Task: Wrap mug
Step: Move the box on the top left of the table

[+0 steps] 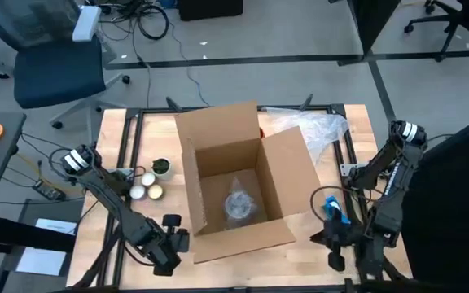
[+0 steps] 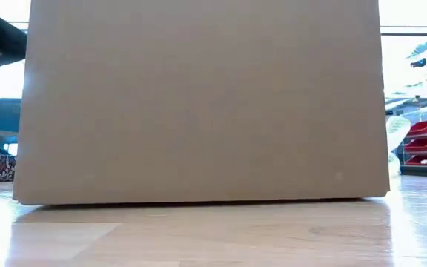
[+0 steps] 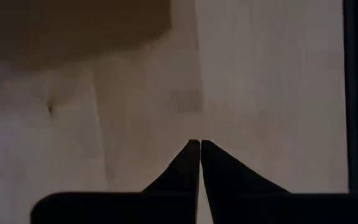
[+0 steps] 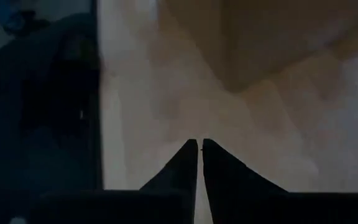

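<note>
Your left gripper [image 1: 172, 244] rests low at the table's [image 1: 120, 163] near-left corner, just beside the cardboard box [image 1: 238, 183], and its wrist view shows the fingertips pressed together with nothing between them. Your right gripper [image 1: 334, 240] sits at the near-right corner on the box's other side, its fingers likewise closed and empty. No bare orange mug shows anywhere; the only candidate is a clear plastic-wrapped bundle [image 1: 239, 203] lying on the floor of the open box, and you cannot tell from here whether the mug is inside that wrap. If it is, the wrapping looks largely done, and that is a judgement only. More loose clear plastic [image 1: 312, 130] lies at the far-right part of the table behind the box, and a few small round things [image 1: 147, 183] sit toward the left edge. The risks from here: reaching in blind, since the low view is filled by the box wall; catching an upright flap with an arm and dragging or tipping the box; and pinching slippery film rather than the solid object, so the bundle slides out or unwraps when lifted.
</note>
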Controlling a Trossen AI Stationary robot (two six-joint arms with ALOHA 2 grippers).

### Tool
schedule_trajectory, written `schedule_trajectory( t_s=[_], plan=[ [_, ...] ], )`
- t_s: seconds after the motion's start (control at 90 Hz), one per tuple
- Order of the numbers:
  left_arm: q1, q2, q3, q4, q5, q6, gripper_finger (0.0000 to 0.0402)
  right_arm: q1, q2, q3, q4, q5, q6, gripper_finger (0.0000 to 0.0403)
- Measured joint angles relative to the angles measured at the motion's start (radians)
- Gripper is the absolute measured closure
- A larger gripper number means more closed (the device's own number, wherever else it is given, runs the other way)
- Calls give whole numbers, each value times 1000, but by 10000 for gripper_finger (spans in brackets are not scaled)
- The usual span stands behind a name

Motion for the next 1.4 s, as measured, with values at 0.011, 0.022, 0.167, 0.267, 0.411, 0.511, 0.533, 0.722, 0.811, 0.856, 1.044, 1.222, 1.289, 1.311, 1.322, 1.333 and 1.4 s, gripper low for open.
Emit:
schedule_trajectory(
  t_s=[0.011,0.022,0.167,0.267,0.411,0.511,0.533,0.722,0.811,0.856,1.044,1.222,1.289,1.311,1.322,1.333,1.4],
  plan=[
    [0,0,-2,3,-3,0,402,0,0,-3,-1,14,5,403],
    [0,0,-5,5,-6,1,402,0,0,-6,-2,29,8,403],
    [0,0,-48,55,-8,-1,402,38,-1,-17,-70,343,16,403],
    [0,0,-72,78,-8,-3,402,61,-1,-17,-144,507,63,403],
    [14,0,-109,124,-7,-8,402,41,-5,-17,-327,536,314,403],
    [23,0,-124,155,-9,-9,402,6,-5,-17,-486,536,524,403],
    [24,0,-127,161,-9,-9,402,-4,-5,-17,-523,536,566,403],
    [26,0,-135,176,-10,-7,402,-128,-5,-17,-714,411,775,403],
    [26,0,-135,176,-13,-6,402,-200,-5,-19,-747,263,777,403],
    [26,0,-135,176,-13,-6,402,-231,-5,-32,-755,194,777,403],
    [26,0,-135,181,-13,-6,402,-321,-4,-95,-717,3,773,403],
    [26,0,-135,185,-13,-2,402,-352,-4,-167,-491,-172,653,403],
    [26,0,-135,193,-14,-2,402,-352,-4,-185,-328,-267,521,403],
    [26,0,-135,196,-14,-2,402,-352,-4,-190,-265,-301,470,403],
    [26,0,-135,198,-14,-2,402,-352,-4,-192,-233,-317,445,403],
    [26,0,-135,200,-14,-2,402,-352,-4,-194,-200,-332,421,403],
    [26,0,-135,209,-16,-2,402,-350,-4,-205,12,-417,256,403]
  ],
)
